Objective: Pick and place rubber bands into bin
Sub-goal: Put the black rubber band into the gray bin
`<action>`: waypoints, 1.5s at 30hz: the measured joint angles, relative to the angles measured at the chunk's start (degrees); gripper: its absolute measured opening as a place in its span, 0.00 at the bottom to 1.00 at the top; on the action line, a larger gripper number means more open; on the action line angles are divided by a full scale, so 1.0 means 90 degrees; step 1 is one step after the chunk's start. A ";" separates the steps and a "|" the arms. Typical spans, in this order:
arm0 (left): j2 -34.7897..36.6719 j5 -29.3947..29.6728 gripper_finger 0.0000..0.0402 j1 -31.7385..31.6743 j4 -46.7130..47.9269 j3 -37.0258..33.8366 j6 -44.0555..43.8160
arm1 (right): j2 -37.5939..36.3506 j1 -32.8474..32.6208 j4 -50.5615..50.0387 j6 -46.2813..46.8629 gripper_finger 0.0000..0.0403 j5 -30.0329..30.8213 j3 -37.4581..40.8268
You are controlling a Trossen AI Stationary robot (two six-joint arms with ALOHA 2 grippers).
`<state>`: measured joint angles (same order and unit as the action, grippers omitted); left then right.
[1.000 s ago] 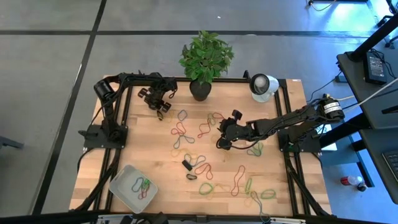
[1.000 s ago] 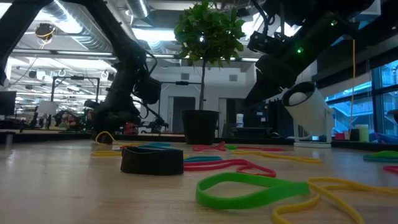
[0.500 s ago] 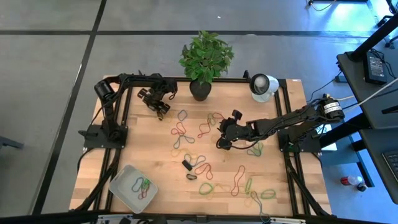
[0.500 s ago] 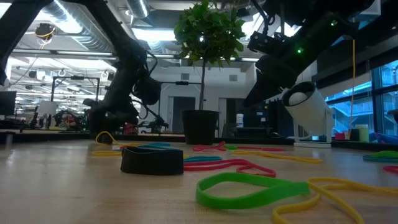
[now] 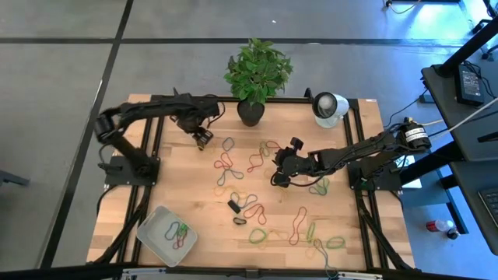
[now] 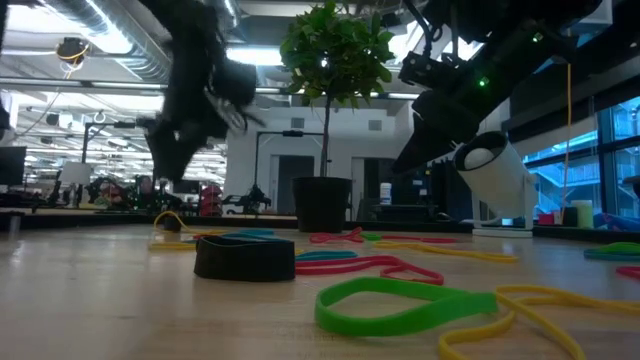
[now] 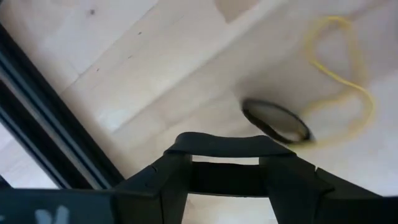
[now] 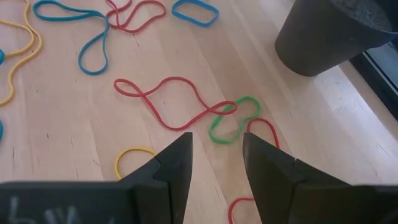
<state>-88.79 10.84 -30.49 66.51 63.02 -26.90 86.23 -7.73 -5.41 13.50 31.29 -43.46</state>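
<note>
Nearest us at the near-left corner of the table (image 5: 124, 210) we see the bin (image 5: 153, 233), with a few rubber bands (image 5: 177, 231) already in it. Farther in, loose bands and a small black block (image 5: 233, 206) lie scattered across the middle and near right. Above the centre-right, the right gripper (image 5: 282, 176) hovers with its fingers (image 8: 174, 163) parted and empty over red and green loops. At the far left, near the plant pot (image 5: 250, 111), the left gripper (image 5: 204, 138) hangs part open, with a black band across its fingers, over a yellow band (image 7: 339, 74).
</note>
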 joint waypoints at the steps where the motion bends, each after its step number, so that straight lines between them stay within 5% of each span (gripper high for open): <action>1: 0.0225 0.0003 0.45 0.0142 0.0090 0.0001 -0.0095 | 0.0000 0.0000 -0.0002 0.0000 0.36 0.0000 0.0000; 14: 0.2298 -0.0171 0.45 0.3383 0.1125 0.0006 -0.3142 | 0.0000 0.0000 -0.0005 0.0034 0.36 0.0000 0.0000; 31: 0.1836 -0.0898 0.45 0.8381 0.0788 0.0013 -0.8605 | 0.0000 0.0000 -0.0005 0.0124 0.36 0.0000 0.0000; 37: 0.1127 -0.0894 0.45 0.9170 0.0059 0.0013 -0.9611 | 0.0000 0.0000 -0.0005 0.0146 0.36 0.0000 0.0000; 45: 0.0165 -0.1325 0.45 0.9305 -0.0541 0.0013 -0.9770 | 0.0000 0.0000 -0.0003 0.0155 0.36 0.0000 0.0000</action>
<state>-87.31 -1.08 53.25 61.65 63.13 -114.83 86.24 -7.73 -5.44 14.90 31.29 -43.46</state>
